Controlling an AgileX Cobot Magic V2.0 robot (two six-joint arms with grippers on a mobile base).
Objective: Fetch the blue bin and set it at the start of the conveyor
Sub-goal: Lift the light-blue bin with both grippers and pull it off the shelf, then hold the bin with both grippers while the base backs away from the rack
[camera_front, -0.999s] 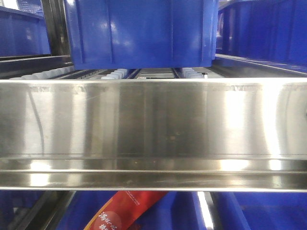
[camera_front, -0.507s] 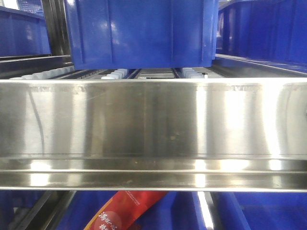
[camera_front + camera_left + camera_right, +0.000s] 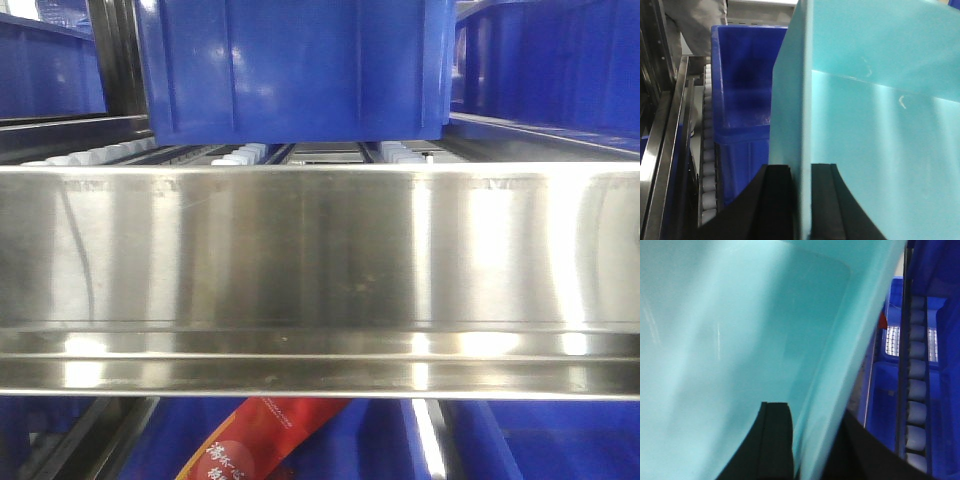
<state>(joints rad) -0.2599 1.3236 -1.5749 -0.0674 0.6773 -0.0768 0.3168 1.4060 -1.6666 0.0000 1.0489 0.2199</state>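
- Nothing has visibly shifted in the front view over the last second: the dark blue crate [image 3: 295, 70] sits on the rollers behind the steel rail [image 3: 320, 260] as before, and only the glints on the metal differ.
- Left claw [image 3: 800, 175] is clamped on a wall of the blue bin [image 3: 880, 125], one finger on each face.
- Right claw [image 3: 810, 440] grips another wall of the same bin the same way.
- The bin hangs between the two wrists, just beside the rack's rollers [image 3: 916, 390]; I judge the fetch done and the carry in hand.
- Conveyor start is out of view, so the next move calls for backing clear of the rack and keeping both grips level.
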